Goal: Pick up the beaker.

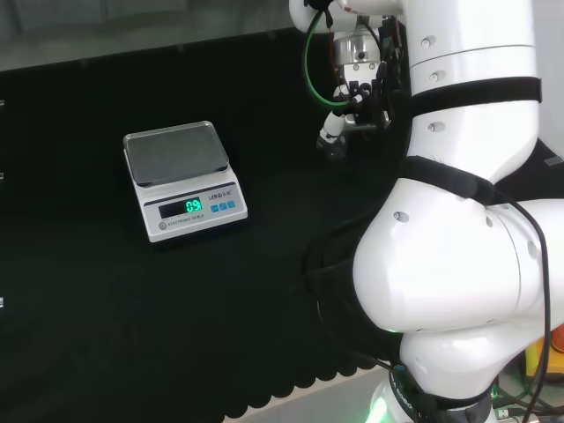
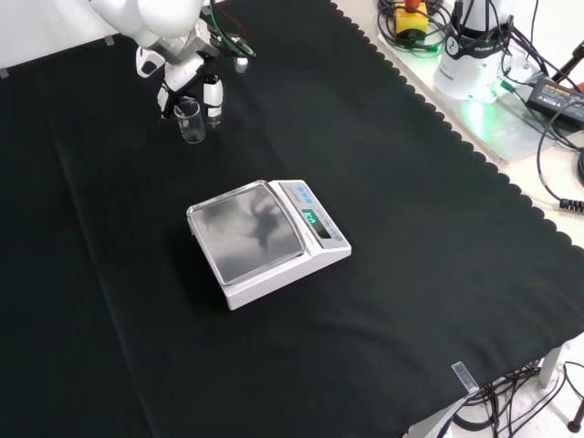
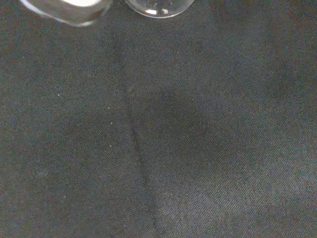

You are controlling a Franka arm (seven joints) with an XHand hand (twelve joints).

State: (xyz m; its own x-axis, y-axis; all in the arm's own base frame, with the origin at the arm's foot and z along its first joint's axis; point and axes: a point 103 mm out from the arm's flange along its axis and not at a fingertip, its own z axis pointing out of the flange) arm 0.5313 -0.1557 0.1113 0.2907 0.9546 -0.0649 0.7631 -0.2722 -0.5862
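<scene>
A small clear glass beaker stands upright on the black cloth at the top left of the front view. The black and white hand hangs just above and behind it. Its fingers point down on either side of the beaker and look fairly straight, with a small gap showing to the glass. In the head view the hand is at the upper middle, left of the white arm links, with one white fingertip low over the cloth. The wrist view catches the beaker's round glass edge close by.
A white digital scale with a steel pan sits mid-cloth in the front view, nearer the camera than the beaker; in the head view the scale lies to the left. The cloth's scalloped edge runs along the right, with cables and boxes beyond.
</scene>
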